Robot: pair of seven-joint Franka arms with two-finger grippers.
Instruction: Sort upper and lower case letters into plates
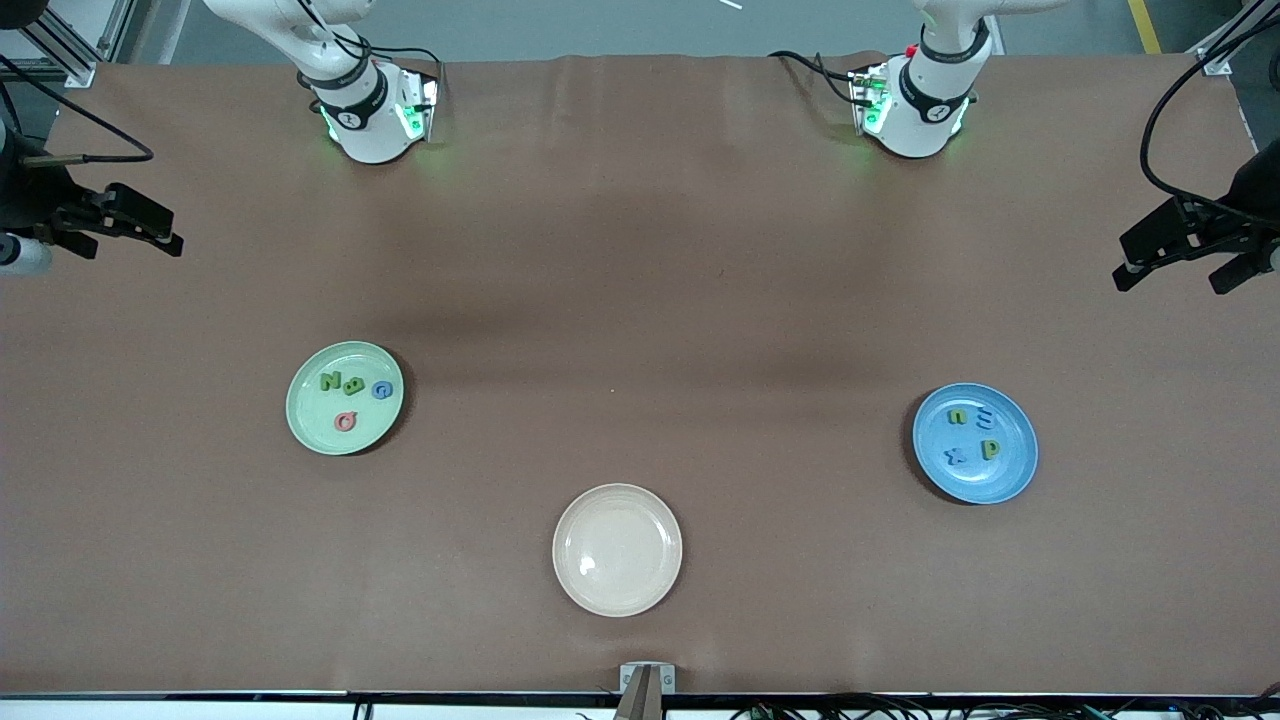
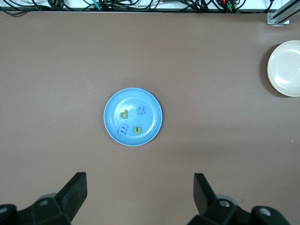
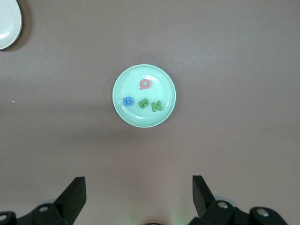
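Note:
Four upper case letters lie in the pale mint plate (image 1: 302,420) (image 3: 140,118): a green N (image 1: 330,381), a green B (image 1: 354,387), a blue G (image 1: 382,390) and a pink Q (image 1: 346,421). Four lower case letters lie in the blue plate (image 1: 1015,472) (image 2: 133,96): a green n (image 1: 958,417), a blue m (image 1: 983,415), a blue x (image 1: 957,456) and a green p (image 1: 990,449). My right gripper (image 3: 138,179) (image 1: 135,245) hangs open and empty high at its end of the table. My left gripper (image 2: 139,177) (image 1: 1170,283) is open and empty high at the other end.
A cream-beige plate (image 1: 617,549) (image 2: 286,68) (image 3: 7,23) with nothing in it sits near the front edge, between the two coloured plates. Brown cloth (image 1: 640,300) covers the table. The arm bases (image 1: 365,115) stand along the back edge.

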